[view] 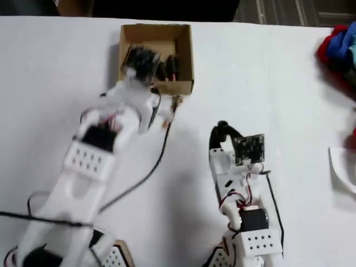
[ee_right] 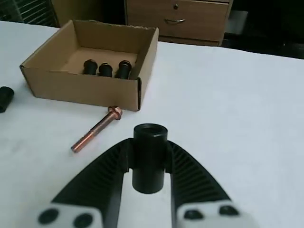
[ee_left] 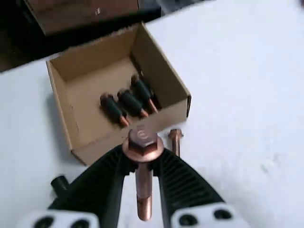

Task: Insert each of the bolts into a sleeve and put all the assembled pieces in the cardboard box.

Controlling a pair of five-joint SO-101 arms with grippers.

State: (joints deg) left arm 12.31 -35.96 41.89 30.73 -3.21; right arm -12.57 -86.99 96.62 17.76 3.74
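The left claw point(ee_left: 142, 154) is closed round a copper bolt point(ee_left: 144, 190). It grips the shank just under the hexagonal head, with the bolt held upright, head up, above the white surface point(view: 267, 72). The claw sits just on the near side of the cardboard box point(ee_left: 104, 145).

Three assembled pieces point(ee_left: 130, 102) lie side by side in the box, against its right wall. Each is a black sleeve with a copper bolt tip showing at one end.

A loose bolt point(ee_right: 97, 129) lies flat on the surface just beside the box's near wall, at its right corner. Its head points towards the box.

The right claw point(ee_right: 149, 156) is well to the right of the box and nearer than it. Its fingers are closed on a black sleeve point(ee_right: 149, 142), which stands upright between them with its open bore facing up.

A small black piece point(ee_right: 4, 99) lies on the surface left of the box; whether it is another sleeve I cannot tell.

A bundle of red and blue cloth point(view: 339, 47) rests at the far right edge of the surface.
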